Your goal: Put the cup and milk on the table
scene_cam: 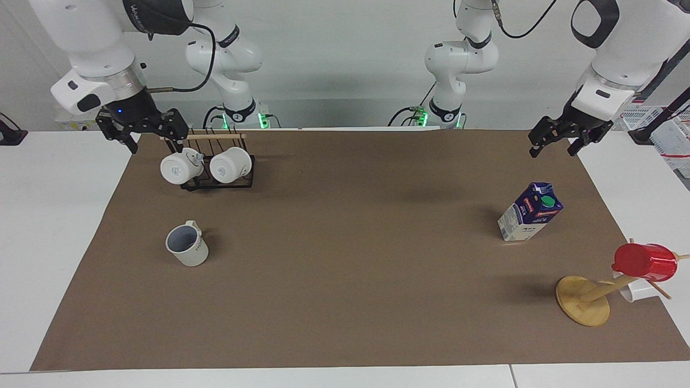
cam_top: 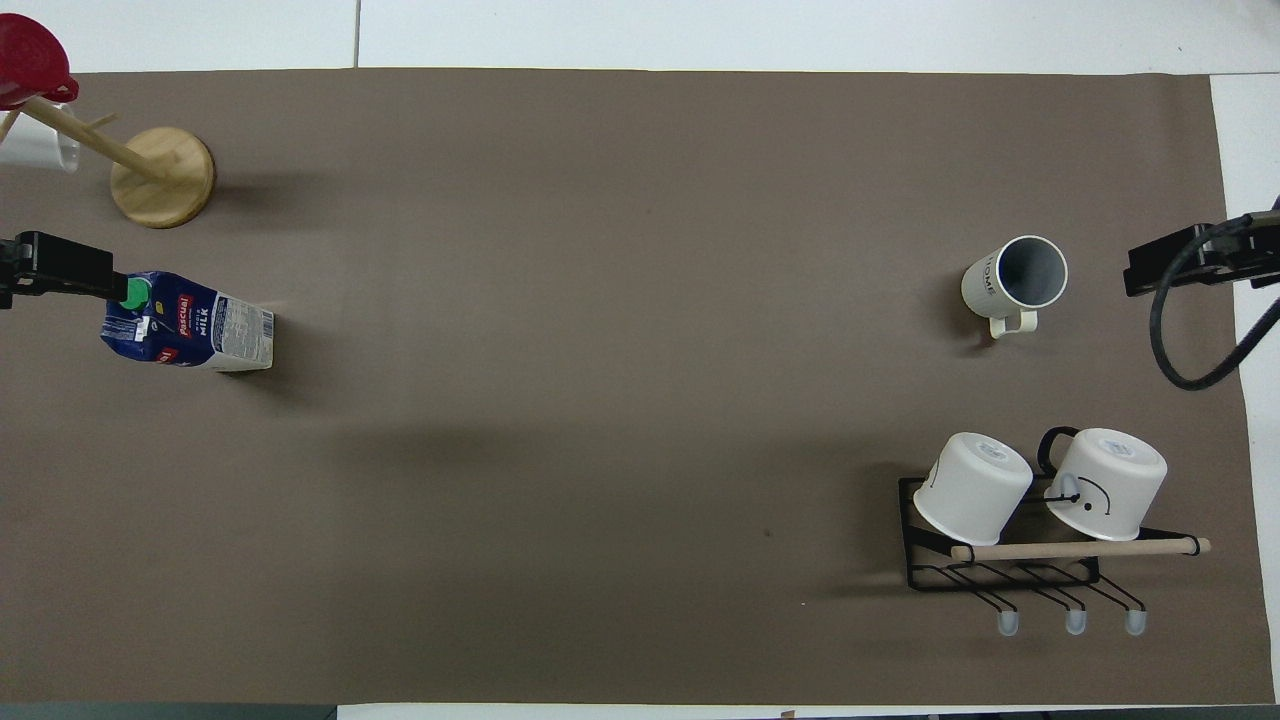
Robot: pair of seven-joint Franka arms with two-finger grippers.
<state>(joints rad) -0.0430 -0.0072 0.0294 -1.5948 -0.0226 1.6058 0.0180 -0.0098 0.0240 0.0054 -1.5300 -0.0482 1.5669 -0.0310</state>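
The cup point(scene_cam: 187, 246) stands upright on the brown paper of the table point(scene_cam: 345, 302) toward the right arm's end; it also shows in the overhead view point(cam_top: 1013, 275). The milk point(scene_cam: 530, 212) stands on the paper toward the left arm's end, and shows in the overhead view point(cam_top: 187, 322). My right gripper point(scene_cam: 153, 137) is open and empty, raised over the paper's edge beside the mug rack; it shows in the overhead view point(cam_top: 1180, 270). My left gripper point(scene_cam: 552, 150) is open and empty, raised over the paper's edge by the milk; it shows in the overhead view point(cam_top: 60, 275).
A black wire rack point(scene_cam: 215, 180) with two white mugs stands nearer to the robots than the cup. A wooden mug tree point(scene_cam: 585, 299) with a red cup point(scene_cam: 644, 262) and a white cup stands farther from the robots than the milk.
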